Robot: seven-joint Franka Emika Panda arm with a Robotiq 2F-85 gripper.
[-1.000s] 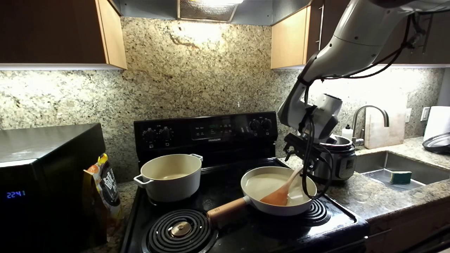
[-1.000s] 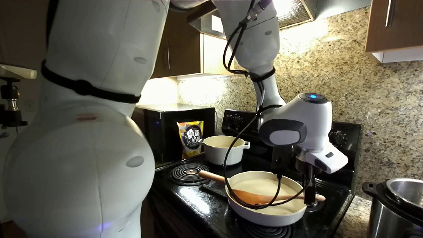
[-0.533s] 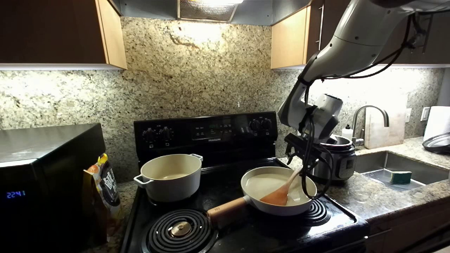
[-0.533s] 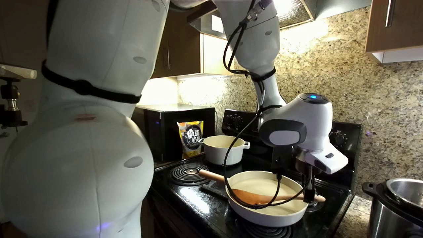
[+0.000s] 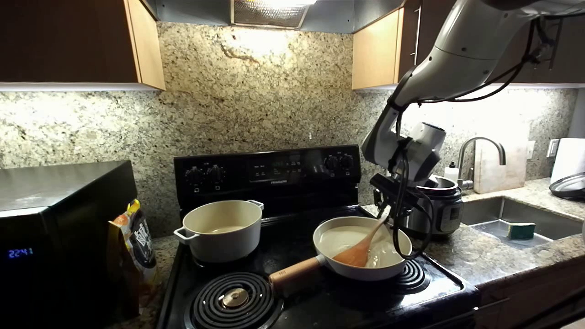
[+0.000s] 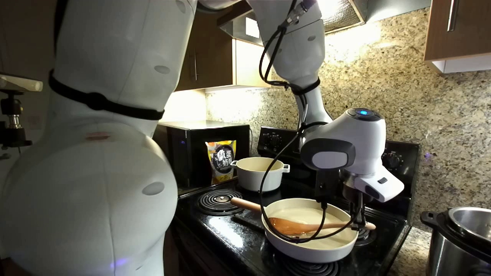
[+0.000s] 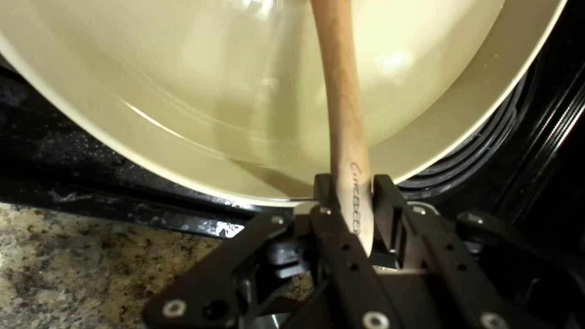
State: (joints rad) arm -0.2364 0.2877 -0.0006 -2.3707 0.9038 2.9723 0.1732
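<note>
A wooden spoon leans in a cream frying pan that holds a shallow pale, glossy layer. My gripper is shut on the end of the spoon's handle; lettering on the wood shows between the fingers in the wrist view. In both exterior views the spoon's broad orange-brown head rests inside the pan on the side toward its wooden pan handle. The fingers stand just beyond the pan's opposite rim. A black cable loop partly covers the pan and spoon in an exterior view.
A white two-handled pot stands on the stove behind a bare coil burner. A pressure cooker sits on the counter close beside the gripper, near the sink. A snack bag leans by the microwave.
The fingers have come together on the spoon's handle. The spoon has turned and shifted slightly, its head moving a little toward the pan's handle. The arm has hardly moved.
</note>
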